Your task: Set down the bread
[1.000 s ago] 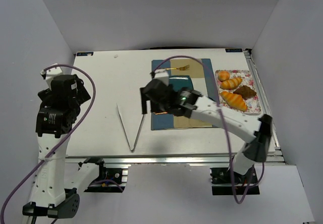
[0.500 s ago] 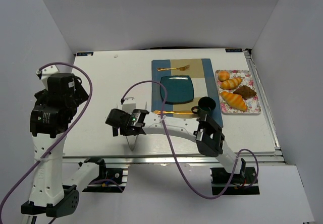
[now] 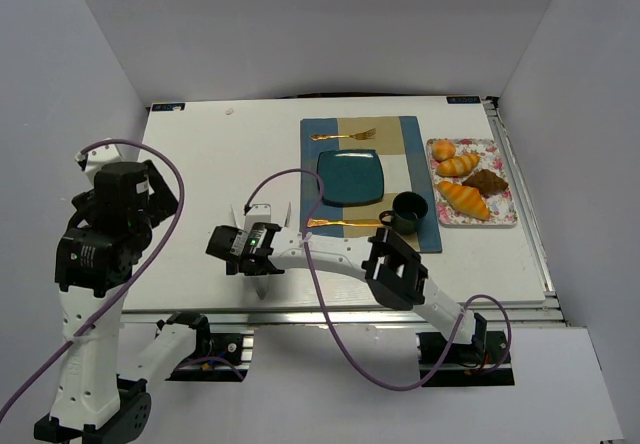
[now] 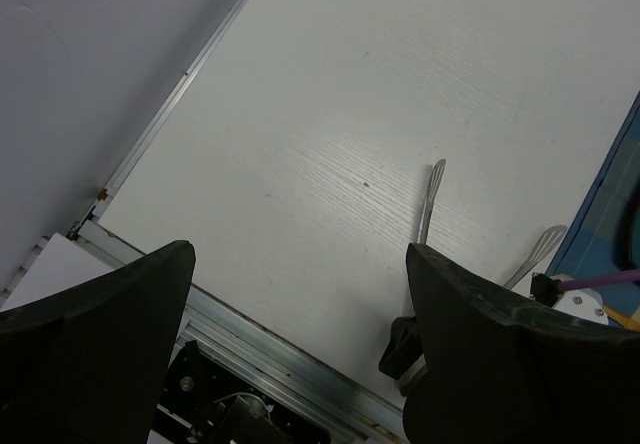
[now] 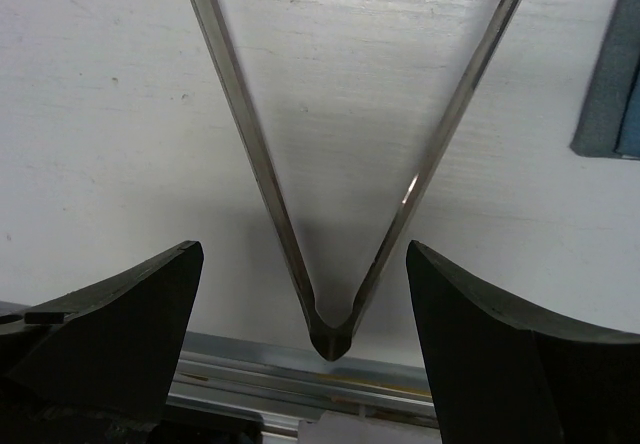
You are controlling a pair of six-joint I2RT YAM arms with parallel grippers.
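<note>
The bread, a small dark brown croissant, lies on the floral tray at the table's right, among golden croissants. My right gripper is far from it, at the front left of the table. It is open and hangs over the hinge end of metal tongs, one finger on each side and apart from them; in the right wrist view the gripper holds nothing. My left gripper is raised at the left, and in the left wrist view it is open and empty.
A blue placemat holds a teal plate, a dark mug, a gold fork and a gold utensil. A small orange bun sits on the tray. The table's front rail lies just beyond the tongs' hinge.
My right arm has swung from over the placemat to the front left and settled over the tongs. My left arm has barely moved.
</note>
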